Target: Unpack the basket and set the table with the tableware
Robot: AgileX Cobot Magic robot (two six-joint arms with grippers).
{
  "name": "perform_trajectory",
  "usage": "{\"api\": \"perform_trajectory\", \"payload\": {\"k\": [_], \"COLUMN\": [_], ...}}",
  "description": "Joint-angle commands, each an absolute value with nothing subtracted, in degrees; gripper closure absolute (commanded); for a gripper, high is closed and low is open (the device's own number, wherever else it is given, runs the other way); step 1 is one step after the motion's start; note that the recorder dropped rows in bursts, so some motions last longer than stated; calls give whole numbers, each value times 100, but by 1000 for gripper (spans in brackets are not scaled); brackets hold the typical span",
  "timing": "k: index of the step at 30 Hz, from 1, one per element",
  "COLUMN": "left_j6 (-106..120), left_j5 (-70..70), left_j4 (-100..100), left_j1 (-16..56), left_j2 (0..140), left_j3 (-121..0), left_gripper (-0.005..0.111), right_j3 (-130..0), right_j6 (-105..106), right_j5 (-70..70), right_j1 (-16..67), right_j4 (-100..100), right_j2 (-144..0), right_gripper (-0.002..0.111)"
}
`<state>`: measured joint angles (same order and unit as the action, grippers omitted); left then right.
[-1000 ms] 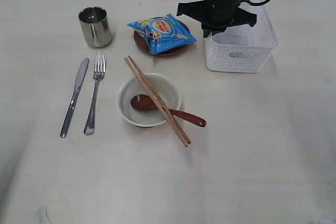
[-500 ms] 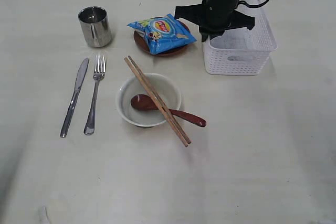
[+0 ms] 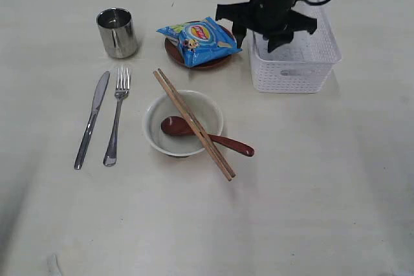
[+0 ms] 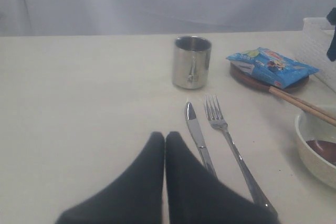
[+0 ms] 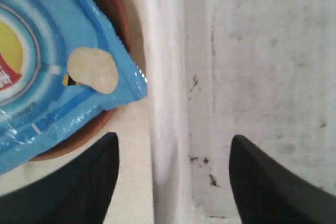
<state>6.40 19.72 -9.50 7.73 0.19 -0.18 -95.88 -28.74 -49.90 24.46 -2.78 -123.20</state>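
Exterior view: our right gripper [image 3: 257, 38] hangs straight down over the white basket's [image 3: 297, 72] left wall, jaws spread and holding nothing. The basket stands far right on the table [image 3: 323, 192].

Left wrist view: the left gripper [image 4: 165, 145] is pinched closed and empty, well apart from the basket.

Right wrist view: the wall runs between the fingers, so we judge that a straight lift clears it.

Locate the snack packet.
Exterior view, upper middle: the blue snack packet lies on the brown plate, between the steel cup to its left and the white basket to its right.
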Motion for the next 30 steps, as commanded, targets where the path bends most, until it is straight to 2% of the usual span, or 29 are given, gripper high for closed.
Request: {"api": "perform_trajectory", "payload": {"k": [1, 2, 4, 5, 6, 8, 11, 15, 22, 30], "left_j6": [624, 634, 634, 634, 634, 634, 634, 634, 634, 622], "left_j5": [1962, 1962, 1962, 1962, 1962, 1962, 1962, 1962, 1962, 1962], "left_j4": [-948, -948, -948, -948, -948, -948, -948, -948, -948, -948], "left_j1": [817, 817, 817, 817, 817, 817, 817, 817, 817, 817], "left_j2": [0, 0, 0, 0, 0, 0, 0, 0, 0, 0], "left_j3": [0, 0, 0, 0, 0, 0, 0, 0, 0, 0], "left_gripper": [107, 107, 107, 107, 107, 107, 107, 107, 107, 107], "right_j3": [-10323, -10599, -10757, -10714, -10586, -9857, -7788, -6346, -5185, -4986], "right_j6": [-2602, -2339, -1752, -1729, -1822, -1837, -1634, -1457, -1457, -1457], "right_j5": [-5593, -5818, -5890, -5776, -5564, -4840, -3012, -2022, -2672, -3177], "right_j1": [2344, 2344, 2344, 2344, 2344, 2420, 2750, 2892, 2892, 2892], "right_j4": [-1073, -1166, -1085, -1069, -1060, -1060, -1109, -1213, -1213, -1213], "right_j2": [-11655, -11414, -11030, -10770, -10536, -9820, -8266, -6949, -5249, -3883], "right_gripper": [50, 53, 80, 102, 108, 108, 108, 108, 108, 108]}}
